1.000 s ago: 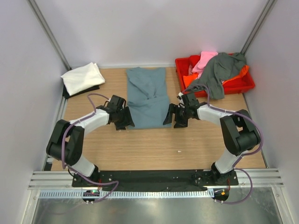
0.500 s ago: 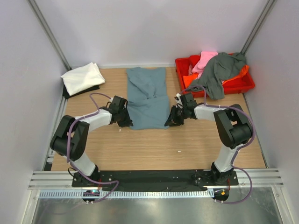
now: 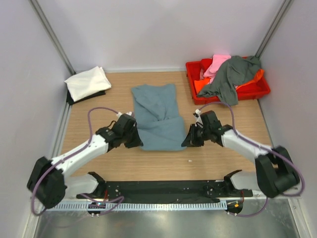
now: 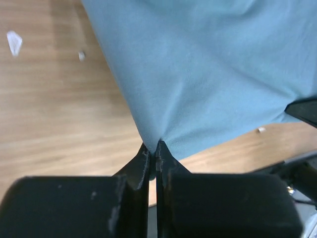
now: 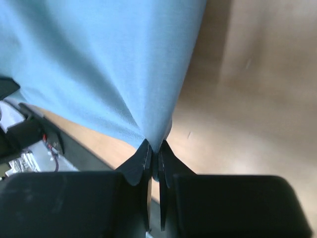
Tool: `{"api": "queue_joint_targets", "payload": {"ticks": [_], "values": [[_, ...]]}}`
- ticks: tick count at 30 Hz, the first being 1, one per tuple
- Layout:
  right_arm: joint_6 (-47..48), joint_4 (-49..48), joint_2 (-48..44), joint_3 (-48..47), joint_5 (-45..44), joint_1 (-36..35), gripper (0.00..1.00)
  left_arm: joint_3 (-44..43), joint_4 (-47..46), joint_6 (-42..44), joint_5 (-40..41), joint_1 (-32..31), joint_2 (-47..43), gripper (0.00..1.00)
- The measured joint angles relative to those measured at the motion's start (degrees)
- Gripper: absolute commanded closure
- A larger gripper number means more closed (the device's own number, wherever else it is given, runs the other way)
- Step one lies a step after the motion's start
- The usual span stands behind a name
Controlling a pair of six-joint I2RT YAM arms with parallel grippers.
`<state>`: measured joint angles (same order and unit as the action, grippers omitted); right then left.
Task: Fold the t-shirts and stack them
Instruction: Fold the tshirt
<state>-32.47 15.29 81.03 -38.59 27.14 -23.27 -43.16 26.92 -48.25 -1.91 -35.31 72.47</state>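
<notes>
Top external view: the blue-grey t-shirt lies as a long folded strip down the middle of the table, with an arm at each near corner.
Left gripper: jaws are pinched tight on the near-left corner. In the left wrist view the cloth draws to a point between the fingertips.
Right gripper: jaws are likewise closed hard on the near-right corner. The right wrist view shows the same peak of cloth at the tips.
Step in hand: it looks like the near end is being taken up to fold over toward the far end.
Doing it well: raise both corners together and level, and hold the near edge taut between the arms. Carry it far enough to meet the far edge squarely, then lay it down without dragging the layer beneath. Let go only once the cloth lies flat.
Watch for: each pinch has only the very tip of a corner, so a sideways tug could pull it free.
Other shirts: the white t-shirt sits folded at the far left. The dark grey t-shirt, pink t-shirt and orange t-shirt are heaped in the red crate at the far right.
Writing: no brand, label or print can be read anywhere.
</notes>
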Motion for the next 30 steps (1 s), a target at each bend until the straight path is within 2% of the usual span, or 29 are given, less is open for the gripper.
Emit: {"api": "queue_joint_targets", "payload": {"ticks": [6,10,14,20,23,30], "values": [[-5.33,7.23,-24.55,6.93,0.0,-4.02,0.98,4.5,8.57,-6.6,0.92,-5.6,-16.87,1.0],[-10.05,10.71,-32.41,7.1,-0.22,-7.93,0.99,5.25,14.53,-10.12,0.98,-7.02,-25.68,1.0],[-11.69,14.88,-30.82,2.36,-1.99,-9.07,0.98,1.97,19.54,-11.3,1.18,-7.1,-26.77,1.0],[-10.1,17.99,-21.51,-10.21,-7.82,-8.96,0.99,-13.0,25.07,-6.25,4.55,-6.23,-12.85,1.0],[-9.64,17.84,-18.49,-11.45,-9.22,-8.74,0.99,-16.59,25.62,-3.48,5.27,-5.16,-7.34,1.0],[-8.85,18.01,-14.19,-11.78,-9.11,-7.08,0.99,-20.96,27.08,0.85,3.63,-0.9,-2.47,1.0]]}}
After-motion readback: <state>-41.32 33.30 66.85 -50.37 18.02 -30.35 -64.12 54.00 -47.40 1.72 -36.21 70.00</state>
